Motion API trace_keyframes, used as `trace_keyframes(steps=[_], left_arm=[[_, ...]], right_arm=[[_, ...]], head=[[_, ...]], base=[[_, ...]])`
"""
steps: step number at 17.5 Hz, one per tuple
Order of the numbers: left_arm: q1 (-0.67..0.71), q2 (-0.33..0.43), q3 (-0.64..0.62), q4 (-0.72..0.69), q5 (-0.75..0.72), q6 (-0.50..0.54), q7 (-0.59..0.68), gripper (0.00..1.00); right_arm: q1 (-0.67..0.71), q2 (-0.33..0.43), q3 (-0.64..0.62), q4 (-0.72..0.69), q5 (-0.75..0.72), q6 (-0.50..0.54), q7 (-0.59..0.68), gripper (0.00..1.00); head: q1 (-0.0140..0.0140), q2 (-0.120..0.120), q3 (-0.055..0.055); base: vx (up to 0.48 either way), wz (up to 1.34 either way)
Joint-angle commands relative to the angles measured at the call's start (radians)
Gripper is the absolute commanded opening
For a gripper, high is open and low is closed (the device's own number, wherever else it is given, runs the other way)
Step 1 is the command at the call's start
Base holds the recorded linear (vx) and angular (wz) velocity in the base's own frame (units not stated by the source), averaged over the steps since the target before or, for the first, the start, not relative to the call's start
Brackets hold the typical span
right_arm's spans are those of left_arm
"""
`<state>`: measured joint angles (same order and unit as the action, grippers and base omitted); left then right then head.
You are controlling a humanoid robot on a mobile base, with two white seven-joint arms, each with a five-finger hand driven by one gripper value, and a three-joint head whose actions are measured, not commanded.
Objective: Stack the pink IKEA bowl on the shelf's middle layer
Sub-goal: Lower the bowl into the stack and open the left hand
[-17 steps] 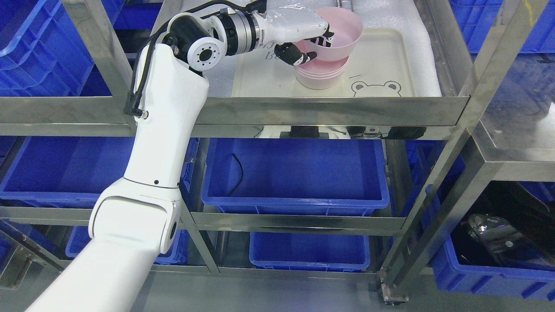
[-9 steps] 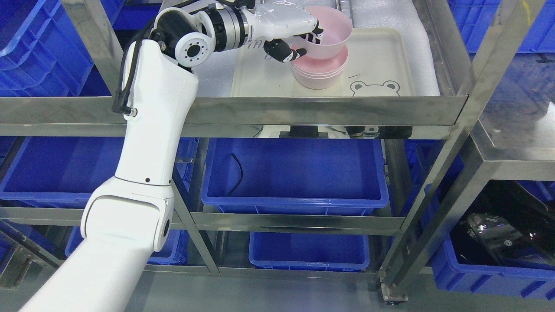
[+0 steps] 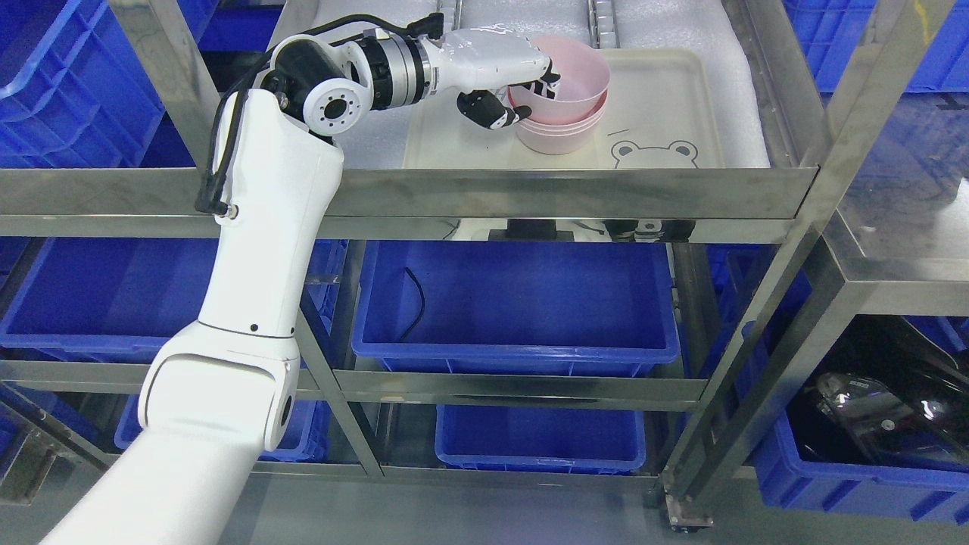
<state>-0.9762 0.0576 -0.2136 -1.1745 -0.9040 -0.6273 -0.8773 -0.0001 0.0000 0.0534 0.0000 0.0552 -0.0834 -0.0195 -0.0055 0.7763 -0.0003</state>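
A pink bowl (image 3: 579,79) sits nested on top of a stack of pink bowls (image 3: 564,135), which stands on a cream tray (image 3: 666,106) with a bear drawing on the shelf. My left hand (image 3: 522,94) reaches in from the left and grips the top bowl's left rim, thumb outside and fingers inside. The top bowl rests low in the stack, tilted slightly. The right arm does not show.
Steel shelf rails (image 3: 575,193) cross in front of the tray, and a slanted steel post (image 3: 840,98) stands at its right. Blue bins (image 3: 515,303) fill the lower shelves and both sides. White foam padding (image 3: 681,26) lies under the tray.
My left hand has lowered the top bowl from a raised, tilted position down into the stack. The hand and forearm shifted slightly left and down.
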Motion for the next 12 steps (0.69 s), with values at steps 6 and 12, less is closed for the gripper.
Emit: trace_keyframes(steps=[6,12], left_arm=[[0.001,-0.040,0.038,-0.013,0.077,0.001,-0.005,0.80],[-0.003,-0.040,0.053,-0.056,0.394,0.009,-0.011,0.81]], right_arm=[[0.023,-0.017,0.000,-0.017,0.000,0.001,-0.007,1.00],[0.023,-0.017,0.000,-0.017,-0.001,0.001,-0.007,1.00]], head=[[0.0000,0.000,0.000],[0.0000,0.000,0.000]], base=[[0.000,0.00],[0.000,0.00]])
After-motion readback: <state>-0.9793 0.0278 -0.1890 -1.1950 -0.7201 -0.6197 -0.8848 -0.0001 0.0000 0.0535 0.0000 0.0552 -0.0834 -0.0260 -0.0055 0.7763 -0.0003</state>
